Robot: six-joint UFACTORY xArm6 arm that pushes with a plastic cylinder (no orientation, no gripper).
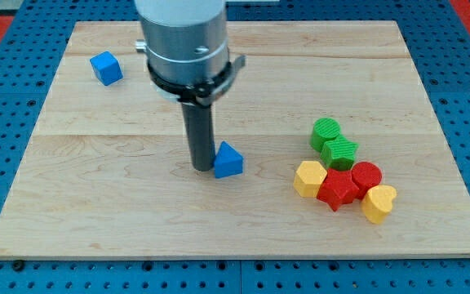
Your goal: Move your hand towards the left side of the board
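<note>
My tip (200,167) rests touching the blue triangle (228,160), on its left; no fingers to judge. Next, I reckon, slide leftward across the board (96,196).

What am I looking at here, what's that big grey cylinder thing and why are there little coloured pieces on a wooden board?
The grey cylinder is the end of a robot arm. It has no claw; it ends in a dark rod, and the rod's lower end, my tip, slides over the wooden board to push blocks, so nothing is held. There is one picture, looking down on the board from in front and above.

My tip stands near the board's middle, right beside a blue triangular block on its right in the view. A blue cube sits alone toward the view's top left. At the right is a cluster: two green blocks, a yellow block, two red ones and a yellow heart.
</note>
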